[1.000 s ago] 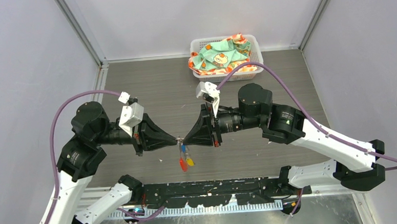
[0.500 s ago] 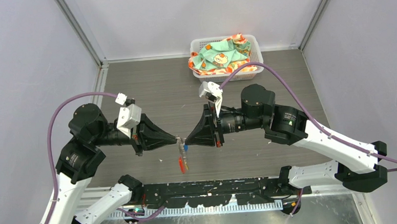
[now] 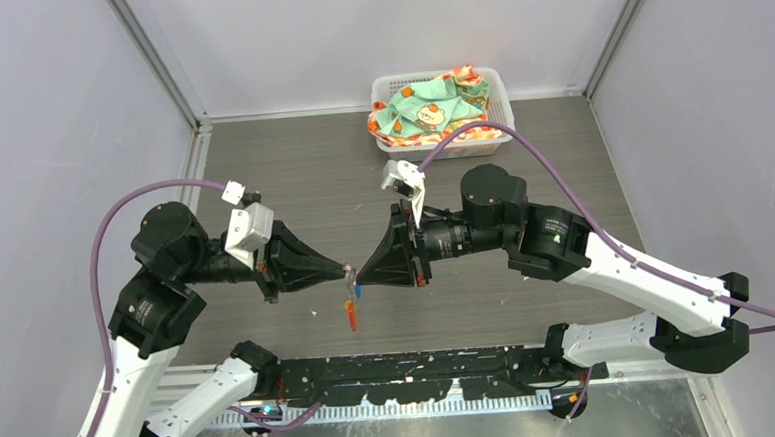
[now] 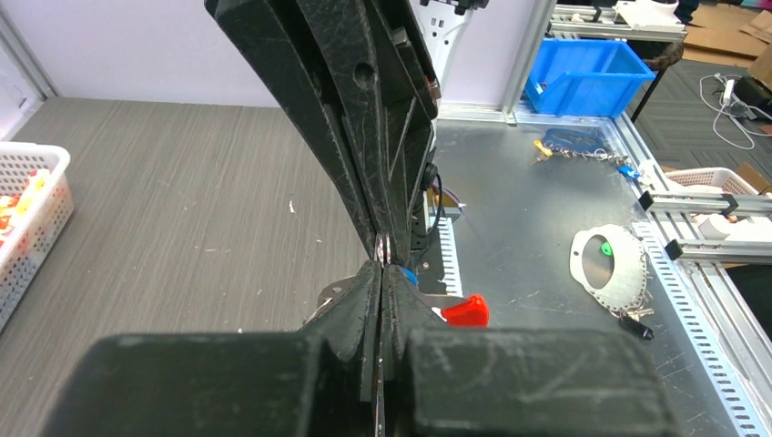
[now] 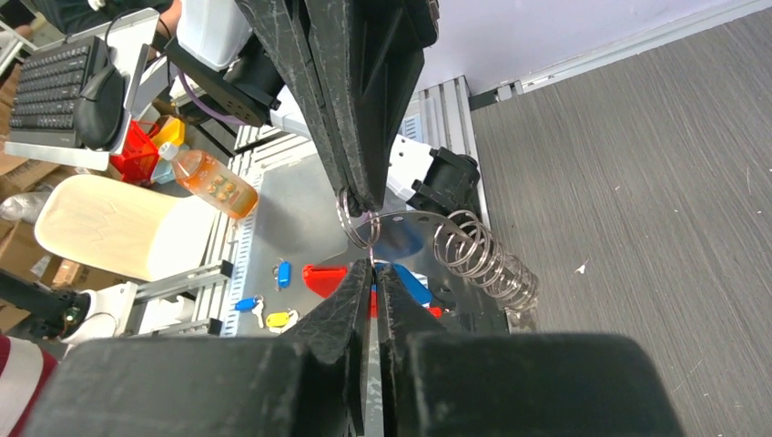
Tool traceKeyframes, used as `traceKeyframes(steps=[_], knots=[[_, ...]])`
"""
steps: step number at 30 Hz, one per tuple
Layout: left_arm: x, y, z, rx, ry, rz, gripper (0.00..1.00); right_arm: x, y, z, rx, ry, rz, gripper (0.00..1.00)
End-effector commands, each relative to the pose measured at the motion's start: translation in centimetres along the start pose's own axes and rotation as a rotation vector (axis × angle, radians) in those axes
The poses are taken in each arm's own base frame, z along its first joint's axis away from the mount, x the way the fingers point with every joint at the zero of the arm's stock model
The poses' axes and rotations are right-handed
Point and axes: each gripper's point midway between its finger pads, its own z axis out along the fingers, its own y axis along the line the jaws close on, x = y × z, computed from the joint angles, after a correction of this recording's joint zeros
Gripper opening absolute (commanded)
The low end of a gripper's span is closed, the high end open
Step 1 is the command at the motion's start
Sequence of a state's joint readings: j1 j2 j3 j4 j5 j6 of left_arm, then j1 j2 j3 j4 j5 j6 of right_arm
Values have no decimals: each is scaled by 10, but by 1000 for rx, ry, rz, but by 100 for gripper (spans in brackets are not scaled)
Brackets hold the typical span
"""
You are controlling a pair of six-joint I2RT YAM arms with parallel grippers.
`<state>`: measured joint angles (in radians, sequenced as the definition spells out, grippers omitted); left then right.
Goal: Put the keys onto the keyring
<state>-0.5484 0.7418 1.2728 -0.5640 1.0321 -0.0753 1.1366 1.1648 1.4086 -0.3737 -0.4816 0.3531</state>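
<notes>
Keyring [image 3: 351,305] hangs in the air between the two arms, above the front part of the grey worktop [image 3: 291,173] and not resting on it. Its thin metal ring is at the top. The red tag [image 3: 352,321] dangles lowest and the blue tag of one key [image 3: 357,291] sits just under the meeting point of the two arms. Right wrist view: the ring is pinched at its upper edge by the left jaws, which are fully closed on it, with the red tag and blue tag showing below and either side of the near fingertips. Right jaws are drawn together to a hairline gap, tips touching or all but touching the left tips at the ring; cannot tell whether they pinch anything. Left wrist view: both pairs of tips meet point to point, with the red tag just right of them. A coiled metal spring [image 5: 482,259] is visible beyond the tips in the right wrist view. White basket [image 3: 493,77] holding a patterned cloth [image 3: 428,106] stands at the far edge of the worktop, well apart from the arms.
</notes>
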Motion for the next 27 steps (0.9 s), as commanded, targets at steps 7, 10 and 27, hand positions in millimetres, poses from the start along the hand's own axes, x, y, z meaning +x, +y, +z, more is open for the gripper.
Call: traceKeyframes(steps=[7,10,27], knots=[[-18,-6,0,27,-55,75,0,-3,2,-3,-6,0,-6,33],[-15,-5,0,25,-51,69,0,-12,4,-15,30,-20,-48,49],[-3,-4,4,42,-27,-66,0,-36,13,-17,7,-2,-206,55]])
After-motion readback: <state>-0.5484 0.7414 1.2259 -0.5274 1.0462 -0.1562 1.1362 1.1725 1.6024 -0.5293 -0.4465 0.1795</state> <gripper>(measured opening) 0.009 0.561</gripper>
